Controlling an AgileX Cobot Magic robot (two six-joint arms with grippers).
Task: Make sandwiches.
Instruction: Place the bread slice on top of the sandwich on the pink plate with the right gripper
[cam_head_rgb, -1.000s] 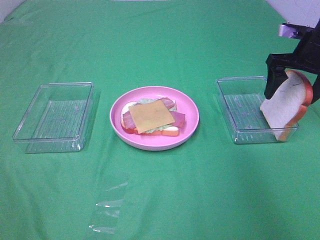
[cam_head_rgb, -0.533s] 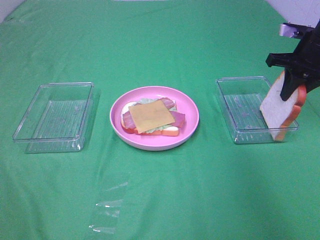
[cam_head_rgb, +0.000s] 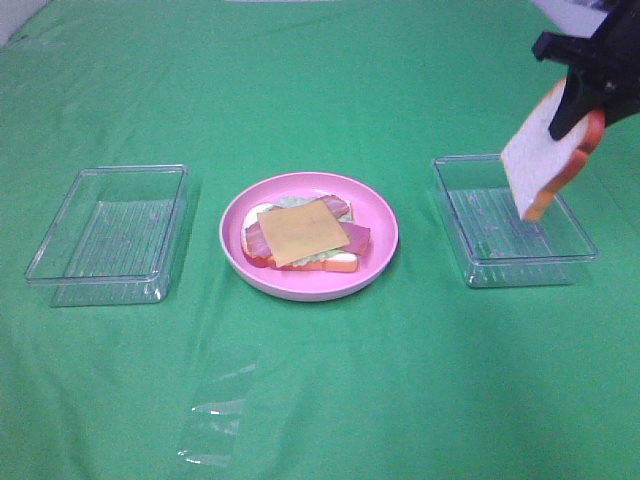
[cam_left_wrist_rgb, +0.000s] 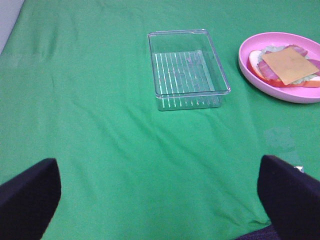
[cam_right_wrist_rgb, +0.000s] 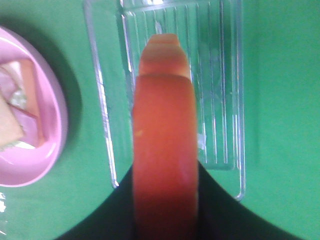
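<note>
A partly built sandwich (cam_head_rgb: 305, 233) lies on the round pink plate (cam_head_rgb: 380, 215): bread, lettuce, bacon and a yellow cheese slice on top. It also shows in the left wrist view (cam_left_wrist_rgb: 286, 67) and at the edge of the right wrist view (cam_right_wrist_rgb: 15, 107). My right gripper (cam_head_rgb: 578, 100) is shut on a white bread slice (cam_head_rgb: 535, 152) with orange-brown crust and holds it in the air above the right clear tray (cam_head_rgb: 470, 235). The right wrist view shows the crust edge (cam_right_wrist_rgb: 162, 140) between the fingers, over the tray (cam_right_wrist_rgb: 102, 120). My left gripper (cam_left_wrist_rgb: 160, 200) is open and empty, over bare cloth.
A second clear tray (cam_head_rgb: 45, 265) stands left of the plate, empty; it shows in the left wrist view (cam_left_wrist_rgb: 220, 75). A clear plastic sheet (cam_head_rgb: 215, 415) lies on the green cloth at the front. The table's right back edge is near my right arm.
My right gripper has lifted the bread slice up out of the right tray and a little to the left. The plate, sandwich and trays have not moved.
</note>
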